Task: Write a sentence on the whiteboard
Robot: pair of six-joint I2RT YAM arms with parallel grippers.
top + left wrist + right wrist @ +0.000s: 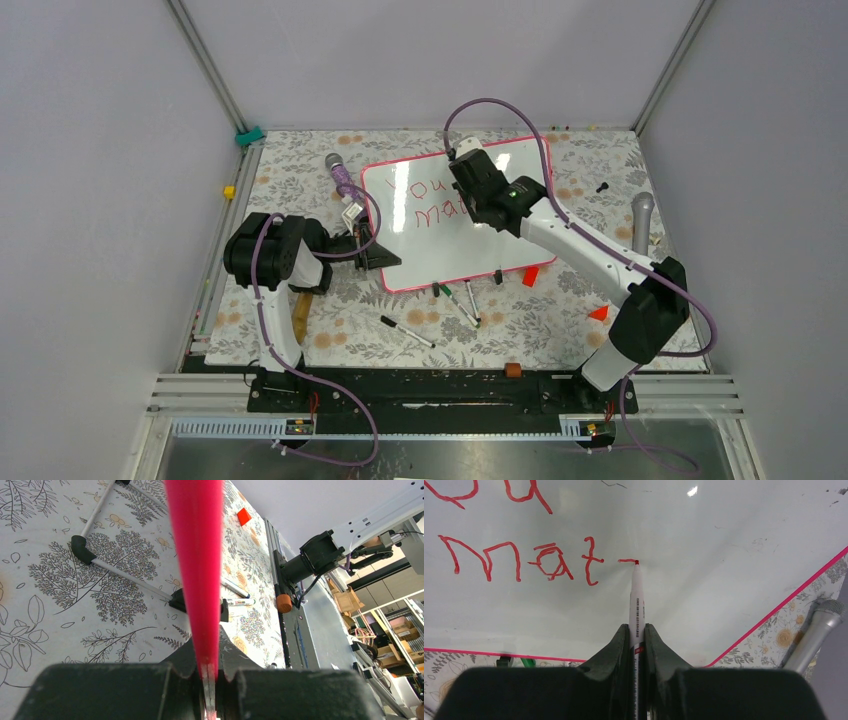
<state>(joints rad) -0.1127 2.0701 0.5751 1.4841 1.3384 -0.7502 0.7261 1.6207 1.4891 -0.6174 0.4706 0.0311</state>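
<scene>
1. Red marker (637, 597) sat clamped in the right gripper (637, 632), tip touching the whiteboard (734, 540) straight ahead, just right of the unfinished sentence (524, 565).
2. Left gripper (207, 670) pinched the board's pink frame (196, 555); a firm hold would keep strokes clean.
3. Light, even pressure seemed best.

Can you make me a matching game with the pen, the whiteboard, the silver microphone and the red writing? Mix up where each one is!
Things:
1. marker pen
2. whiteboard
3. silver microphone
4. red writing

Places:
A. lying on the flowery mat, beside the board
B. on the board's white face
C. held by the right gripper, tip touching the board
D. pink edge pinched by the left gripper

Pairs: 1-C, 2-D, 3-A, 4-B
</scene>
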